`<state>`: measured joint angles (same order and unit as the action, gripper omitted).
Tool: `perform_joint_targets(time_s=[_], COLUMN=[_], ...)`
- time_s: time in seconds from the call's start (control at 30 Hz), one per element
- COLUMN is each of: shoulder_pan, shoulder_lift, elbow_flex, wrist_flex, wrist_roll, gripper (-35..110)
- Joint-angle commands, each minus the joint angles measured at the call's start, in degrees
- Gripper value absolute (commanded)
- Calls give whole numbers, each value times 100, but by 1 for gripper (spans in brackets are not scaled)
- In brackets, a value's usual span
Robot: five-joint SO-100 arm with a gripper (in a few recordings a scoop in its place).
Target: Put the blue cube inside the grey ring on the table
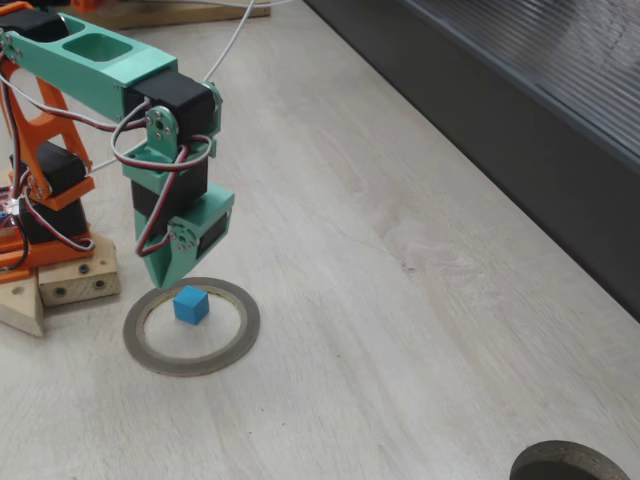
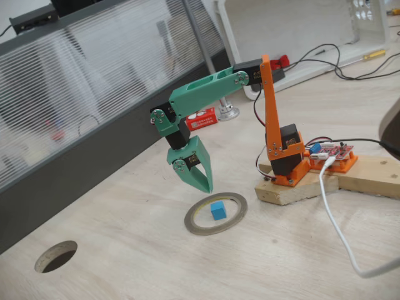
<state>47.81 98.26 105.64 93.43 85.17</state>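
The blue cube [image 1: 191, 305] [image 2: 217, 210] rests flat on the pale wood-grain table [image 1: 400, 300] [image 2: 125, 275], inside the hole of the grey ring [image 1: 190, 367] [image 2: 212, 232] and a little off its centre. The ring lies flat, its yellowish inner rim showing. My green gripper [image 1: 160, 283] [image 2: 207, 188] points down just above the ring's edge on the arm's side, a short way from the cube. Its two fingers meet at the tip with nothing between them.
The arm's orange base sits on a wooden block [image 1: 60, 285] [image 2: 300, 187] close to the ring. A dark round hole-like ring [image 1: 570, 462] [image 2: 56, 256] lies farther off. A dark ribbed strip [image 1: 500, 100] borders the table. A white cable [image 2: 337, 231] trails nearby.
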Motion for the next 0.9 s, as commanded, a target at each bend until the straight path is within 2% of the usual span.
perform_joint_targets(time_s=[0.0,0.53,0.87], shoulder_pan=[88,88,97], shoulder_lift=[211,580,1898], elbow_flex=[0,70,1573], wrist_flex=[88,105,105], wrist_roll=[26,18,18], gripper=[1,1,1])
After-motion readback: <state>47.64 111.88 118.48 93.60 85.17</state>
